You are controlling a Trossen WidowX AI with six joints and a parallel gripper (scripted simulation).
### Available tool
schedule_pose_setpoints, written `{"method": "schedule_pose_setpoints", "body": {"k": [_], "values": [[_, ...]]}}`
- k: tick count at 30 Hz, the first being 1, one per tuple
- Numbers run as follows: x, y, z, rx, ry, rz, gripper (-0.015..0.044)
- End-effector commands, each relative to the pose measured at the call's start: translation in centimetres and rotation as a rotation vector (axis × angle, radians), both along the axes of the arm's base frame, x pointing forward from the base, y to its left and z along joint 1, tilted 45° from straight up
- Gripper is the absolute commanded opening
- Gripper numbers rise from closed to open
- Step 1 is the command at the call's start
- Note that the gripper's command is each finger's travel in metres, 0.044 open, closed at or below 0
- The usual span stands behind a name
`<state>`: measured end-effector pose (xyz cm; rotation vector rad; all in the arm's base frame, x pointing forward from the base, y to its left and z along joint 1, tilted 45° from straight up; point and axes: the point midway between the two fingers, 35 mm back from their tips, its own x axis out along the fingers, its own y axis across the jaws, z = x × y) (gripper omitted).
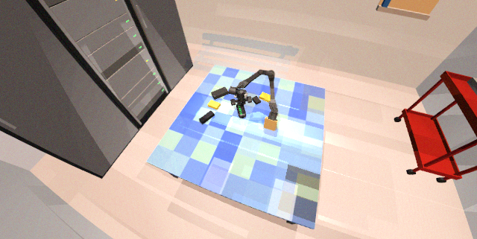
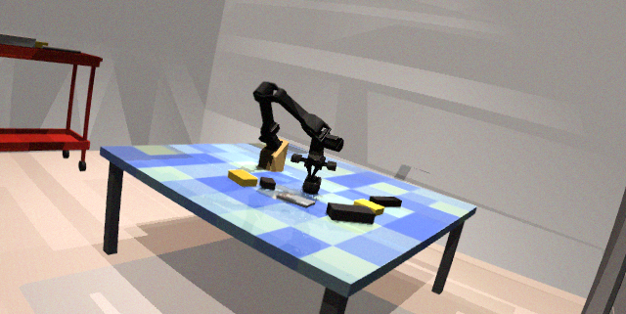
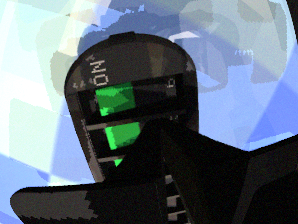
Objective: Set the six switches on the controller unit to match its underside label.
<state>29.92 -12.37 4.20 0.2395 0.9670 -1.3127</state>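
The dark grey controller unit [image 1: 242,114] [image 2: 311,188] [image 3: 136,56] lies flat on its base near the middle of the checked bench [image 1: 238,164] [image 2: 293,241]. In the wrist view its rounded end is marked ON, and two rockers show green below it. A third rocker shows only a green sliver beside my fingers; the other switches are hidden under them. My gripper [image 1: 241,108] [image 2: 311,180] [image 3: 156,125] is shut and empty. It points straight down with its tips on or just above the unit's switch row.
A large black block [image 1: 219,91] [image 2: 349,212], two yellow blocks [image 1: 214,103] [image 1: 265,96] [image 2: 369,204] [image 2: 242,177], two smaller black blocks [image 1: 206,117] [image 1: 256,100] and a flat grey plate [image 2: 295,200] lie around the unit. The arm's tan base [image 1: 270,124] stands to one side.
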Motion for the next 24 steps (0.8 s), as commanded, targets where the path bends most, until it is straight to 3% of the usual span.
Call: {"method": "schedule_pose_setpoints", "body": {"k": [1, 5, 24], "values": [[0.1, 0.7, 0.7, 0.001, 0.001, 0.0, 0.0], [0.2, 3.1, 3.1, 0.001, 0.005, 0.002, 0.0], [2.9, 1.9, 3.0, 0.0, 0.001, 0.0, 0.0]]}}
